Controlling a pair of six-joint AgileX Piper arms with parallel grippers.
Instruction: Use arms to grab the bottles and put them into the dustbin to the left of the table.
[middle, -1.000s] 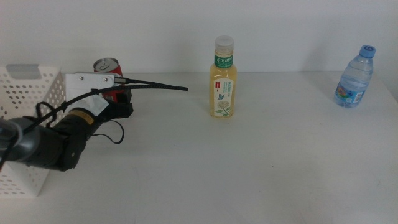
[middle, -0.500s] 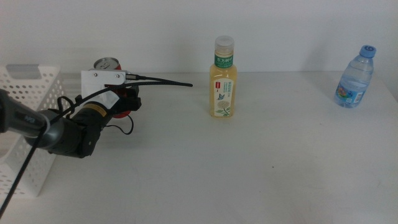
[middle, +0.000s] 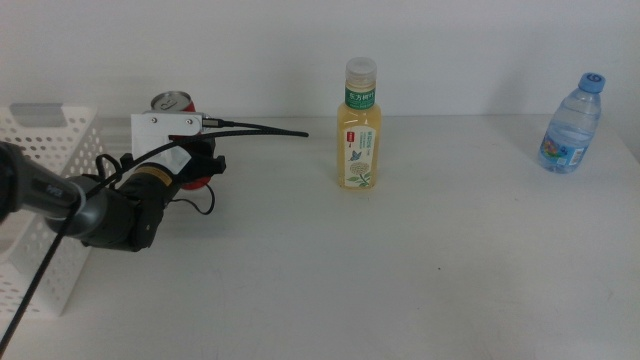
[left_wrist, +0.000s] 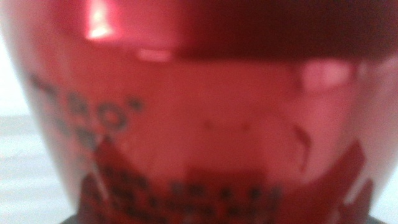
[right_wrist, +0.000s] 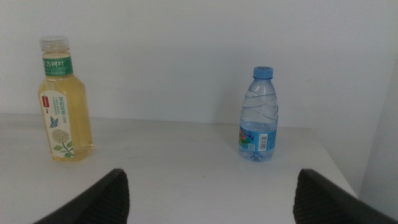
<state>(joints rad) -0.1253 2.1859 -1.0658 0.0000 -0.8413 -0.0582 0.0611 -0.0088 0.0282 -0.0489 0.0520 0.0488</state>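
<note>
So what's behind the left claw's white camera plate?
The red can: only its top rim shows above the left claw. Its body is covered in the middle view.

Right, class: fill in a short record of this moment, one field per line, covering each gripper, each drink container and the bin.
left gripper: at the red can, which fills its wrist view; grip cannot be told
right gripper: waiting, jaws open, facing two bottles
tea bottle: upright, mid-table
water bottle: upright, far right of table
dustbin: white basket at table's left, nothing seen inside
</note>
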